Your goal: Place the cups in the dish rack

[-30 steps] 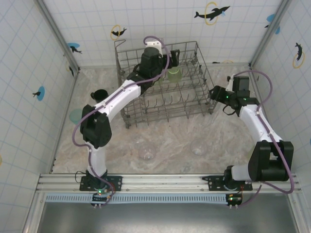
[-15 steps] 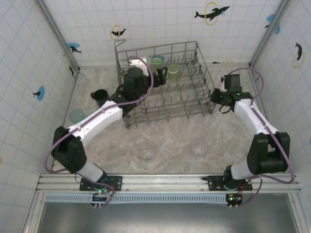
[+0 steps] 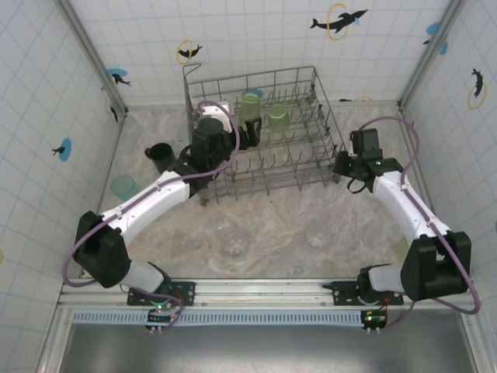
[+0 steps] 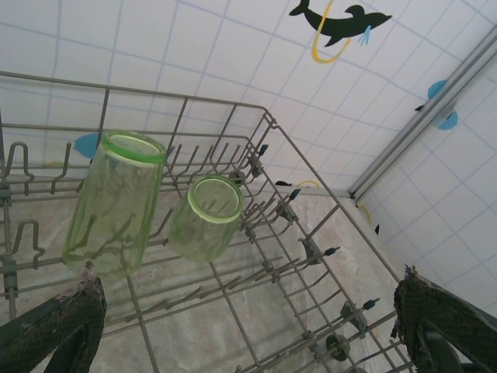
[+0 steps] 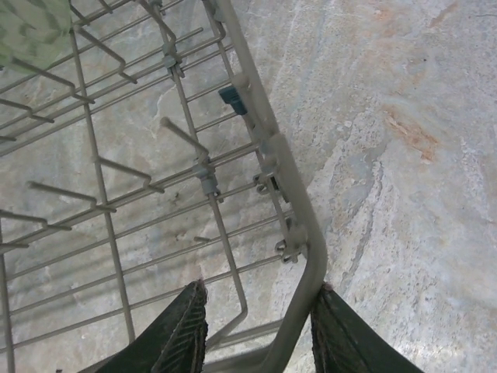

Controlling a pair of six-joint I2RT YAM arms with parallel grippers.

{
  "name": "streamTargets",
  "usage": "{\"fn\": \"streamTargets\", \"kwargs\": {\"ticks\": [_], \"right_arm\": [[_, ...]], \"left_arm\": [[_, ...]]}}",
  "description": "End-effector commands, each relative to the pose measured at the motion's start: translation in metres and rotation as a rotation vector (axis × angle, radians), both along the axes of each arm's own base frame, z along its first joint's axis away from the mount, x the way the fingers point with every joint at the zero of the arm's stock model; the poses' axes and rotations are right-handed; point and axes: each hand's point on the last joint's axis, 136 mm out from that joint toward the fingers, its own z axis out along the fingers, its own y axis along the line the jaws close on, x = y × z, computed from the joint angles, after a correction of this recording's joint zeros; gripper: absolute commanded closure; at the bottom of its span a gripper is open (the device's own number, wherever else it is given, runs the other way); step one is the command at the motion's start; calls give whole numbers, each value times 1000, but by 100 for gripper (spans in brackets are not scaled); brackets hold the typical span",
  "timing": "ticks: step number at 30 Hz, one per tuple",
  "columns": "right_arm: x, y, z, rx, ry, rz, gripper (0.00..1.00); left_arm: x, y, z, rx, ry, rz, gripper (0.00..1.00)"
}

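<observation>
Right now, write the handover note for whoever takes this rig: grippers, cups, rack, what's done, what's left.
Left gripper: open, empty, inside the grey wire dish rack, facing the tumblers.
Right gripper: open, fingers astride the rack's near right corner rim.
Done: two translucent green tumblers sit in the rack's far rows.
Left: black handled mug and teal cup on the table left of the rack; two clear cups in front of it.
</observation>
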Motion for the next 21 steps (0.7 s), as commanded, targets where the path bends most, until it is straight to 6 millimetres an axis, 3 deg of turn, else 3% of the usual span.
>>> {"fn": "streamTargets", "kwargs": {"ticks": [1, 13, 18, 21], "right_arm": [[-23, 4, -11, -1, 49, 4, 62], [-48, 25, -21, 15, 102, 49, 68], [-52, 26, -22, 1, 145, 64, 62], [-48, 21, -9, -16, 135, 42, 55]], "left_arm": [[-6, 8, 8, -7, -18, 14, 2], [-12, 13, 0, -8, 11, 22, 2], [-17, 17, 4, -5, 12, 19, 2], [-22, 22, 10, 3, -1, 19, 2]]}}
